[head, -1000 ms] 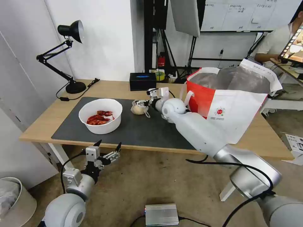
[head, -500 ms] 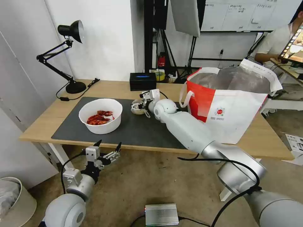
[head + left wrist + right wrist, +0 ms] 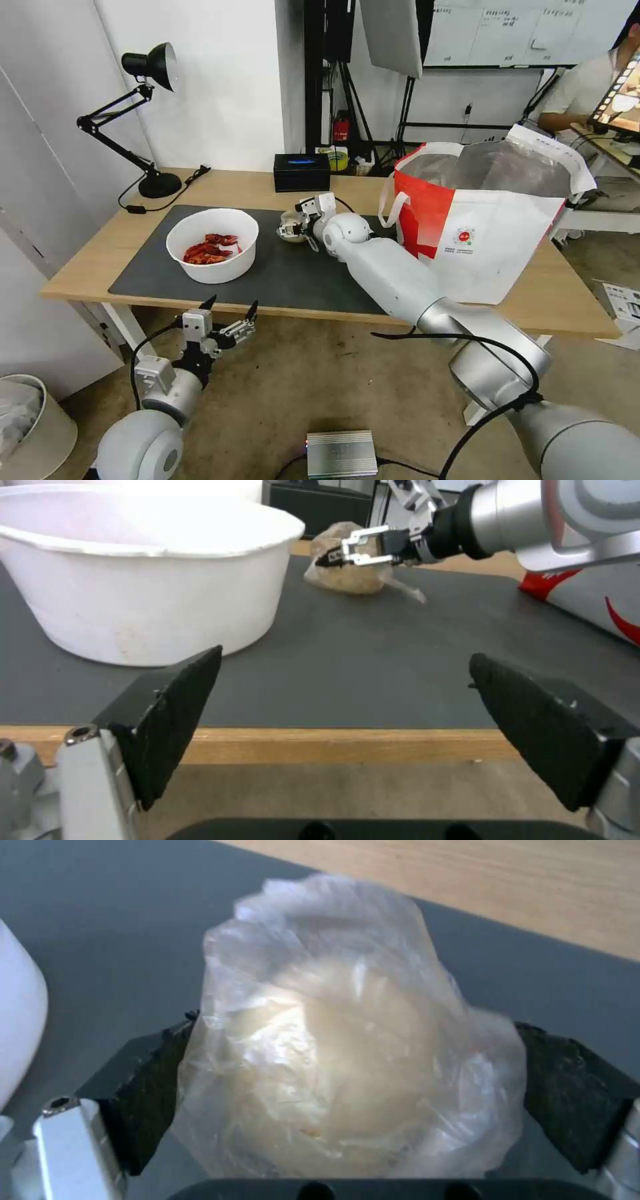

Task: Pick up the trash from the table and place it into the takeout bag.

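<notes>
Clear plastic, the small bag of beige stuff (image 3: 347, 1040) sits on the dark mat beside the white round bowl (image 3: 212, 244), between my right claw's (image 3: 291, 228) spread, unclosed fingers; my left claw (image 3: 225, 319) idles open in front of the worktop (image 3: 560, 293).

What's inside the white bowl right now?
The white bowl on the dark mat holds red crayfish shells, piled toward its left side. Whatever lies beneath the shells is covered. From the left wrist view, the bowl's wall hides the contents.
</notes>
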### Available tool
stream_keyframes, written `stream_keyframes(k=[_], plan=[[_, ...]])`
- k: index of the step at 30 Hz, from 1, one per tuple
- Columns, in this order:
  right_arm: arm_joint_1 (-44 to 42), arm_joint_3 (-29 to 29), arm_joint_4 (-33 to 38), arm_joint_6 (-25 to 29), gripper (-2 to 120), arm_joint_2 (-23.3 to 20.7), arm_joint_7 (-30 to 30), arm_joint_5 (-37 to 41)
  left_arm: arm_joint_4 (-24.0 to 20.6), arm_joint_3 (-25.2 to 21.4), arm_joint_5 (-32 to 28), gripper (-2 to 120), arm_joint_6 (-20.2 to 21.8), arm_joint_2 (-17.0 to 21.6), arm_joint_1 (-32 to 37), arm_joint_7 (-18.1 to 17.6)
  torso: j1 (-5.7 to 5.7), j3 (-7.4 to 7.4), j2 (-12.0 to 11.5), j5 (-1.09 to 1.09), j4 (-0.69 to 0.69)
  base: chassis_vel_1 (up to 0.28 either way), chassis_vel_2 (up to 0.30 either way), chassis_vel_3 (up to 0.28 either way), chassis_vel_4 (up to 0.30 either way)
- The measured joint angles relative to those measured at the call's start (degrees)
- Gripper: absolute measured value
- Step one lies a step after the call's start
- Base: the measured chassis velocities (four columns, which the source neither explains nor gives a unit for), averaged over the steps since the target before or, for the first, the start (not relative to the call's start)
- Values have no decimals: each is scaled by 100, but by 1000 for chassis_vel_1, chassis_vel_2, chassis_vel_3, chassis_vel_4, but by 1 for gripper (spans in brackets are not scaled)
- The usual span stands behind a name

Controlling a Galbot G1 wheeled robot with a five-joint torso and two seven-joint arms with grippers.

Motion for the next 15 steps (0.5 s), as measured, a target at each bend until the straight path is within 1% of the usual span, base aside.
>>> stream_keyframes(k=[9, 10, 11, 13, 14, 15], plan=[[-36, -2, 4, -15, 99, 27, -14, -9, -35, -13, 3, 100, -6, 1, 32, 0, 0, 0, 0, 0, 0, 0, 0, 0, 0], [-35, -3, -4, -11, 96, 40, -20, -20, -42, -17, 4, 100, -8, -2, 42, 0, 0, 0, 0, 0, 0, 0, 0, 0, 0], [-35, -3, -4, -11, 96, 40, -20, -20, -42, -17, 4, 100, -8, -2, 42, 0, 0, 0, 0, 0, 0, 0, 0, 0, 0], [-23, -3, -30, 0, 91, 64, -27, -32, -54, -25, 8, 100, -11, -13, 63, 0, 0, 0, 0, 0, 0, 0, 0, 0, 0], [-23, -3, -30, 0, 91, 64, -27, -32, -54, -25, 8, 100, -11, -13, 63, 0, 0, 0, 0, 0, 0, 0, 0, 0, 0], [-14, -3, -37, 2, 86, 73, -33, -35, -64, -28, 12, 100, -14, -23, 75, 0, 0, 0, 0, 0, 0, 0, 0, 0, 0]])
